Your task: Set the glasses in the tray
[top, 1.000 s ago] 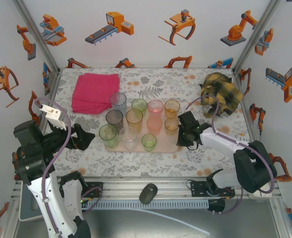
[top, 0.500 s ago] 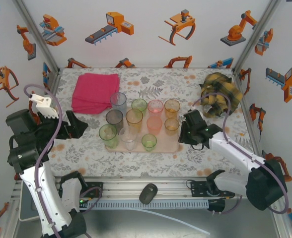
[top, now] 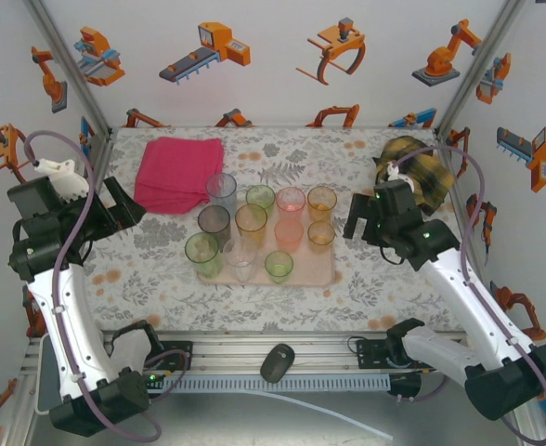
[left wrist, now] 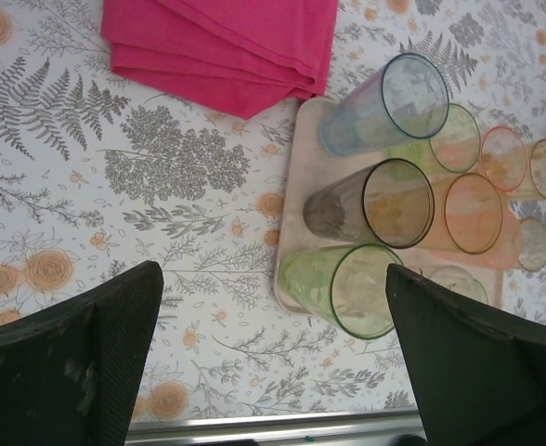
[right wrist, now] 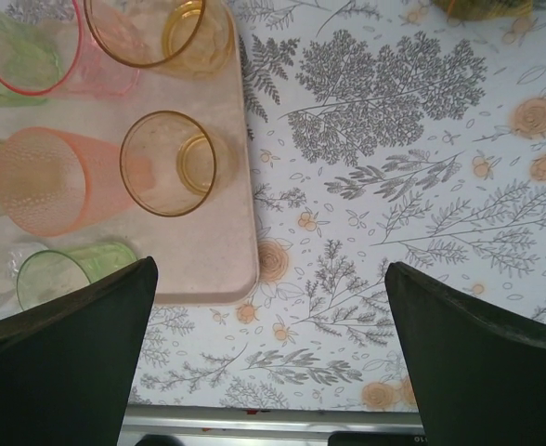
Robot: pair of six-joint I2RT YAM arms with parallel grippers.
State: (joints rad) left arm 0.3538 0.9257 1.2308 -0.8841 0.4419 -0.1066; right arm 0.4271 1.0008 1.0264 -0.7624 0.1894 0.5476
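Glasses [top: 251, 219] all seem on tray [top: 316, 270], left gripper [top: 127, 203] and right gripper [top: 363, 218] gape empty, so back both away without clipping rims.

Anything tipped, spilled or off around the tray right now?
Nothing stands out. The glasses all stand upright on the tray, with none tipped and no spill that I can see. The pink cloth lies folded beside the tray. The left pincer and right pincer are open and hold nothing.
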